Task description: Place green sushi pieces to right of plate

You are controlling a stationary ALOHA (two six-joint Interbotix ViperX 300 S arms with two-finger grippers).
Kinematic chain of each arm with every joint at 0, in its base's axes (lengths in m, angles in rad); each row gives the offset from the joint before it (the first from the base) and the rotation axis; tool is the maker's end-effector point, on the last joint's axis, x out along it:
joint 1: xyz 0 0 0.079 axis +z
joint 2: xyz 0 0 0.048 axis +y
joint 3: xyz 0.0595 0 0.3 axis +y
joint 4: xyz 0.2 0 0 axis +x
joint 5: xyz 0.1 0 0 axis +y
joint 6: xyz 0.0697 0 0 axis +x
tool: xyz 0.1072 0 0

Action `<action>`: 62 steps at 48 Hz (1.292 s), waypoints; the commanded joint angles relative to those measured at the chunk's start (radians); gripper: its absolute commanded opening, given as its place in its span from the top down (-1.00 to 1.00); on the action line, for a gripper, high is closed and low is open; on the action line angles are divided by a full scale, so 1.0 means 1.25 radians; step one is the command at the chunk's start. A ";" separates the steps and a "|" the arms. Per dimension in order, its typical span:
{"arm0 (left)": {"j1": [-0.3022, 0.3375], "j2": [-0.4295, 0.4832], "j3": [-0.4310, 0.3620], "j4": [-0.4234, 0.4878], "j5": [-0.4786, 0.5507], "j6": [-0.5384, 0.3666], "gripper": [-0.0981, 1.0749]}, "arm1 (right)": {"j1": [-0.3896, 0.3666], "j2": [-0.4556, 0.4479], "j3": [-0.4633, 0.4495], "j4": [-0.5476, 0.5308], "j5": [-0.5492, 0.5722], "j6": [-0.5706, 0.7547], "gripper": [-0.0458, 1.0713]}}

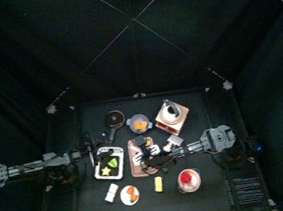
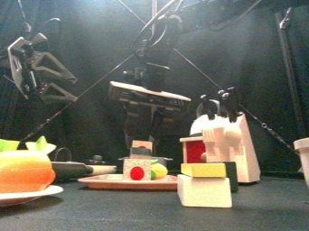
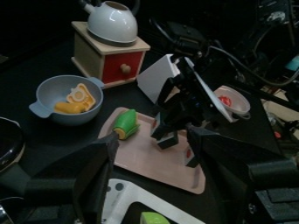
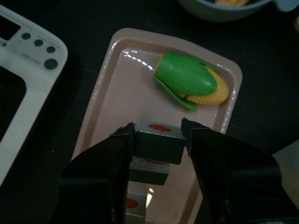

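My right gripper (image 4: 156,140) is shut on a green-wrapped sushi piece (image 4: 156,145) with a white top, low over the pink plate (image 4: 105,114). The plate also shows in the top view (image 1: 150,167). A green and yellow piece (image 4: 187,77) lies on the plate's far end; it also shows in the left wrist view (image 3: 124,122). Another sushi piece (image 4: 140,191) lies on the plate just under the held one. In the front view the right gripper (image 2: 150,133) hangs over the plate (image 2: 103,183). My left gripper (image 3: 158,166) is open and empty, left of the plate above a white tray (image 1: 109,163).
A kettle (image 3: 111,19) stands on a wooden box (image 3: 107,57) behind the plate. A blue bowl (image 3: 45,92) holds yellow food. A small bowl with red inside (image 1: 188,179) and loose sushi pieces (image 1: 131,193) lie at the table's front.
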 commanded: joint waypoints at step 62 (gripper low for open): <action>0.004 0.001 -0.009 0.002 -0.004 0.001 -0.81 | 0.244 -0.133 0.032 0.144 0.382 -0.725 -0.26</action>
